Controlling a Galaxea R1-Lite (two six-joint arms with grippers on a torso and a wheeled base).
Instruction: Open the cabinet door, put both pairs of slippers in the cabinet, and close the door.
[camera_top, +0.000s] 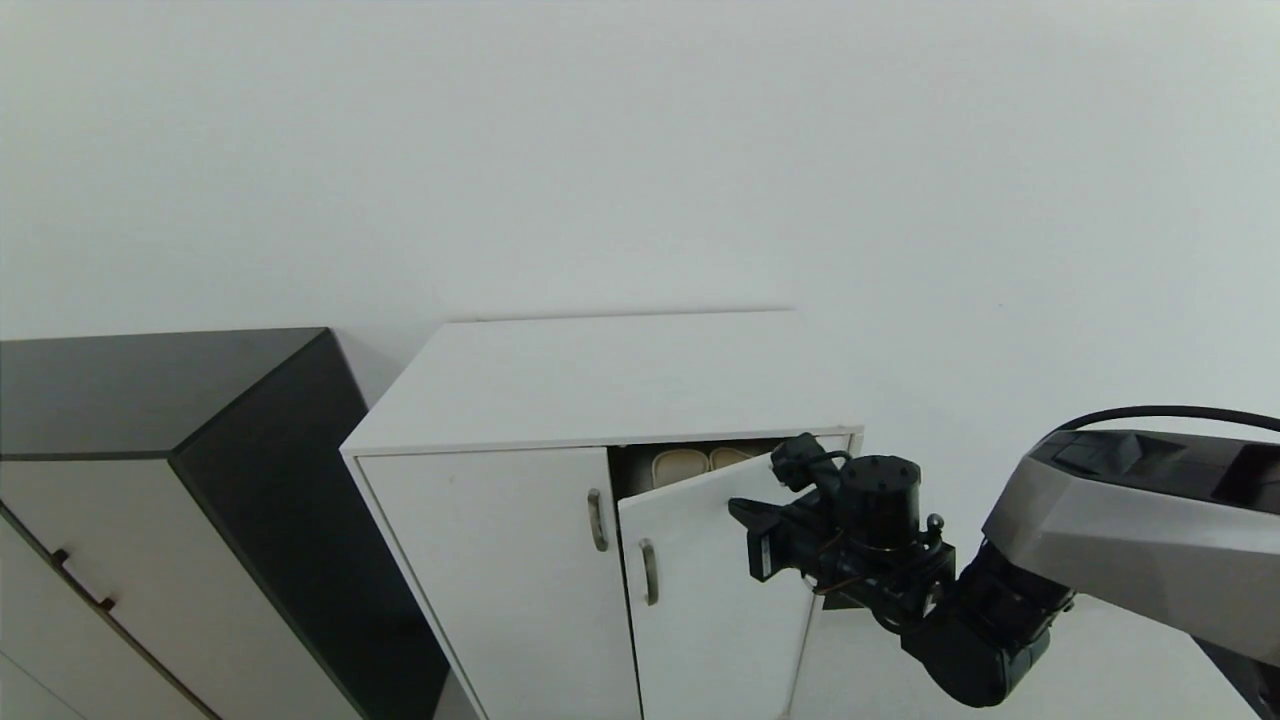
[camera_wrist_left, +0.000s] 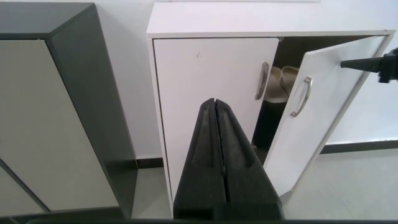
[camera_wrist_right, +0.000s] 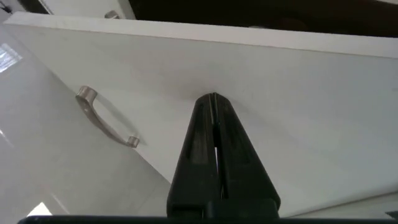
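Closing the cabinet looks to be the step in hand: the slippers lie on the upper shelf inside the white cabinet, and its right door stands ajar. The left gripper, fingers pressed together on nothing, hangs in front of the left door and would do best kept out of the swing. The right gripper, likewise pressed together and empty, appears to touch the right door's outer face tip-first, between its handle and the hinge side. A steady push square to the panel should serve (nearer the handle edge would give more leverage), easing off as the door meets the frame so it does not bounce back. Counted from the left: one dark cabinet, one white cabinet, two doors, two handles, and two slippers in sight through the gap. Whether a second pair lies behind them cannot be told.
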